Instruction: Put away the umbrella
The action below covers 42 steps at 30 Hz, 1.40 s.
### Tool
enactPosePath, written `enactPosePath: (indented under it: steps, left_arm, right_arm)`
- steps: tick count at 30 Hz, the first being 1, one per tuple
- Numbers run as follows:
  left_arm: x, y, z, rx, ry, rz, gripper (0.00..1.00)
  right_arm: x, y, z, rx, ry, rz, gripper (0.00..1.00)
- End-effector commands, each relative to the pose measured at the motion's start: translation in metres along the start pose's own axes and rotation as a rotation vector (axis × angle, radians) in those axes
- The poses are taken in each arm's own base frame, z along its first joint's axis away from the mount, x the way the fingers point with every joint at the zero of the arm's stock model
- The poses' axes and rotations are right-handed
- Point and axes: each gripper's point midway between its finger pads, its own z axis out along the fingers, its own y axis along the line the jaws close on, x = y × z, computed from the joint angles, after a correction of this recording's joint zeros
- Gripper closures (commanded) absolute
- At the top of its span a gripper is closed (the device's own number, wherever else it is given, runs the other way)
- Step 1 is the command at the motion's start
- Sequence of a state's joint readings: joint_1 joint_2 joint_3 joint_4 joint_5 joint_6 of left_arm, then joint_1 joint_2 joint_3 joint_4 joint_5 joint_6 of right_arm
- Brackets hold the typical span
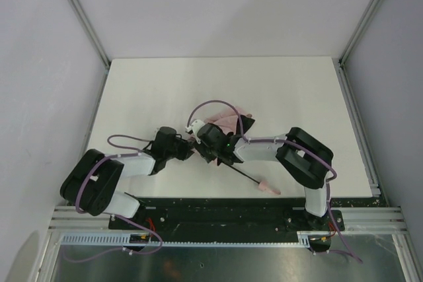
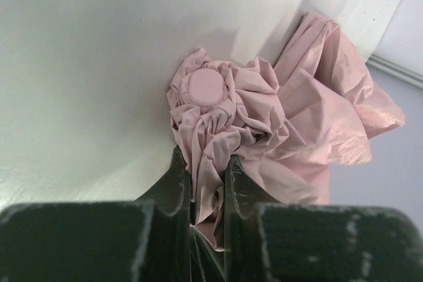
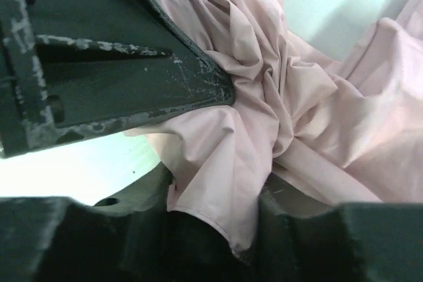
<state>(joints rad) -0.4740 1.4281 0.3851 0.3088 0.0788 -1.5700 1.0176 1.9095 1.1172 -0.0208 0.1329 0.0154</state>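
Umbrella [image 1: 228, 122] lay on bench [image 1: 165, 90], canopy collapsed but loose. Left jaws pinched fabric just below its cap [image 2: 206, 87]; right jaws were closing on a fold near the cap. Shaft [image 1: 244, 175] not retracted; maybe halfway.

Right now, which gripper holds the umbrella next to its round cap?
The left gripper: the cap of the umbrella sits just ahead. The right gripper is still closing on loose folds.

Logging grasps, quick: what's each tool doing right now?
Left tool: closed, pinching the umbrella fabric.
Right tool: still closing on umbrella fabric.
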Motion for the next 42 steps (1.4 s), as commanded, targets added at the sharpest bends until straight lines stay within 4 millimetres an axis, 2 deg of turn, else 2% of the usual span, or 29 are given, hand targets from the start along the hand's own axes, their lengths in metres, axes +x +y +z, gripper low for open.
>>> enactPosePath:
  steps: [1, 2, 3, 4, 6, 9, 10, 12, 14, 18, 22, 27, 30, 32, 33, 36, 39, 42]
  left_arm:
    - [-0.002, 0.035, -0.008, -0.123, -0.003, 0.025, 1.0]
    - [-0.003, 0.03, -0.01, -0.106, -0.002, 0.031, 1.0]
    - [-0.004, 0.025, -0.011, -0.089, -0.002, 0.04, 0.99]
    - [-0.006, 0.019, -0.014, -0.071, -0.004, 0.049, 0.94]
    - [-0.011, 0.009, -0.019, -0.036, -0.014, 0.064, 0.71]
    - [-0.018, -0.001, -0.029, 0.002, -0.023, 0.073, 0.21]
    - [-0.02, -0.005, -0.032, 0.015, -0.022, 0.076, 0.11]
    - [-0.023, -0.01, -0.037, 0.035, -0.024, 0.07, 0.03]
    - [-0.025, -0.014, -0.039, 0.048, -0.021, 0.064, 0.01]
    - [-0.024, -0.019, -0.036, 0.044, -0.008, 0.058, 0.01]
    - [-0.019, -0.013, -0.025, -0.004, 0.015, 0.039, 0.01]
    - [-0.009, -0.005, -0.01, -0.057, 0.013, 0.02, 0.01]
    - [-0.011, 0.0, 0.002, -0.068, -0.005, 0.009, 0.01]
    - [-0.012, 0.003, 0.009, -0.078, -0.007, 0.012, 0.05]
    - [-0.01, 0.006, 0.012, -0.084, 0.002, 0.008, 0.09]
    - [-0.009, 0.01, 0.015, -0.069, 0.01, 0.007, 0.32]
    - [-0.014, 0.01, 0.013, -0.045, -0.019, 0.04, 0.5]
    - [-0.018, 0.011, 0.01, -0.026, -0.044, 0.071, 0.76]
  right_arm:
    - [0.093, -0.02, 0.018, 0.065, 0.285, 0.026, 0.81]
    - [0.1, -0.02, 0.02, 0.058, 0.307, 0.036, 0.9]
    - [0.107, -0.018, 0.021, 0.038, 0.326, 0.043, 0.95]
    - [0.111, -0.016, 0.021, 0.014, 0.34, 0.053, 0.98]
    - [0.113, -0.008, 0.021, -0.069, 0.342, 0.09, 0.99]
    - [0.099, 0.006, 0.019, -0.24, 0.295, 0.182, 1.0]
    - [0.093, 0.011, 0.017, -0.297, 0.277, 0.212, 1.0]
    - [0.078, 0.018, 0.012, -0.417, 0.238, 0.281, 1.0]
    - [0.062, 0.024, 0.006, -0.537, 0.195, 0.357, 1.0]
    - [0.039, 0.025, -0.004, -0.698, 0.145, 0.485, 1.0]
    - [0.024, 0.024, -0.01, -0.786, 0.111, 0.564, 1.0]
    - [0.009, 0.027, -0.014, -0.869, 0.08, 0.629, 1.0]
    - [0.003, 0.032, -0.017, -0.919, 0.069, 0.64, 1.0]
    - [0.003, 0.034, -0.019, -0.946, 0.077, 0.65, 1.0]
    - [0.004, 0.035, -0.019, -0.955, 0.083, 0.654, 1.0]
    - [0.011, 0.038, -0.019, -0.961, 0.104, 0.649, 1.0]
    - [0.018, 0.041, -0.022, -0.957, 0.121, 0.606, 1.0]
    - [0.021, 0.043, -0.027, -0.935, 0.133, 0.57, 1.0]
